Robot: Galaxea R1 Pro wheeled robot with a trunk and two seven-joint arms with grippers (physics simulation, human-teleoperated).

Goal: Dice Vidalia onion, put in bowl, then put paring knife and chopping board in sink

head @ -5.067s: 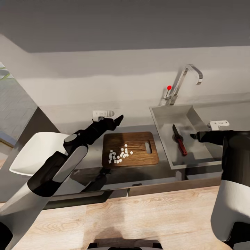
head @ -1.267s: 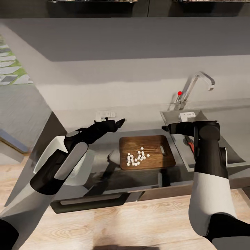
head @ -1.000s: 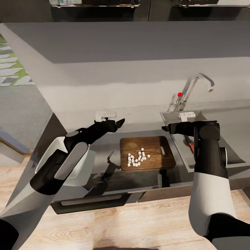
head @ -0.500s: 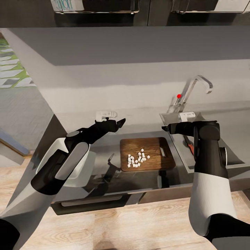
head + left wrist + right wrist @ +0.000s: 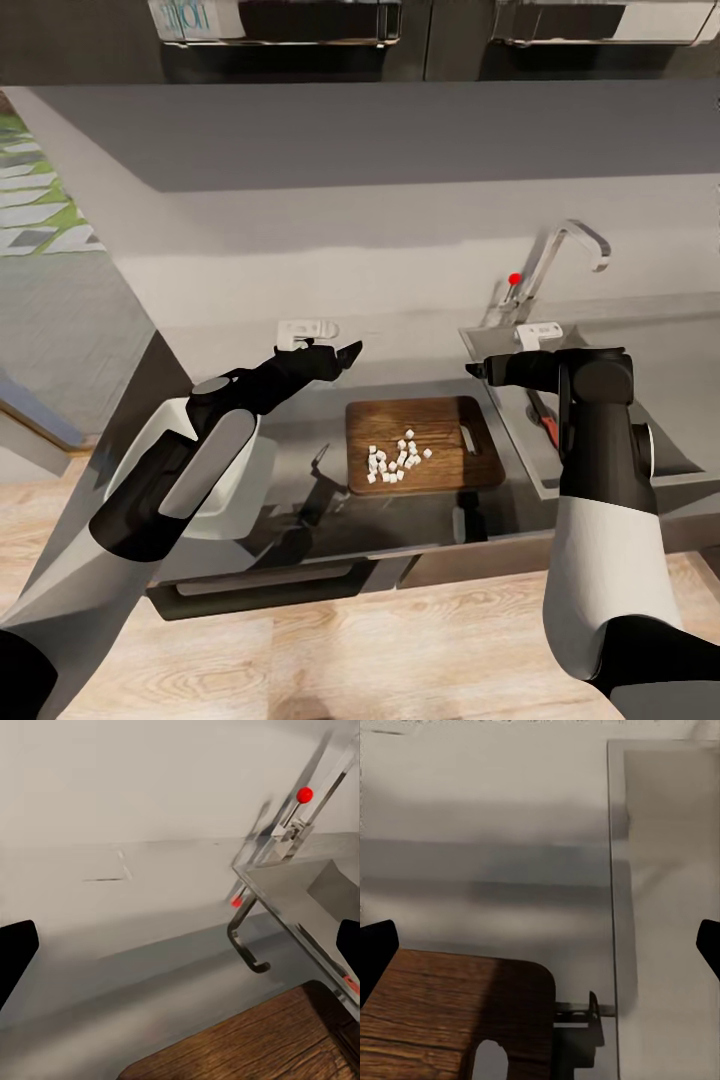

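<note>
A dark brown wooden chopping board (image 5: 422, 443) with visible grain and a satin sheen is seen on the glossy grey countertop (image 5: 300, 440), which reflects clearly. The small white onion dice (image 5: 397, 455) look matt. The rectangular basin of the sink (image 5: 640, 450) is rendered as brushed stainless steel, and its curved tap (image 5: 560, 255) as polished chrome with a glossy red knob (image 5: 515, 279). The shallow white bowl (image 5: 215, 500) appears smooth and glazed. The floor (image 5: 400, 640) is shown as pale, grained wood.
</note>
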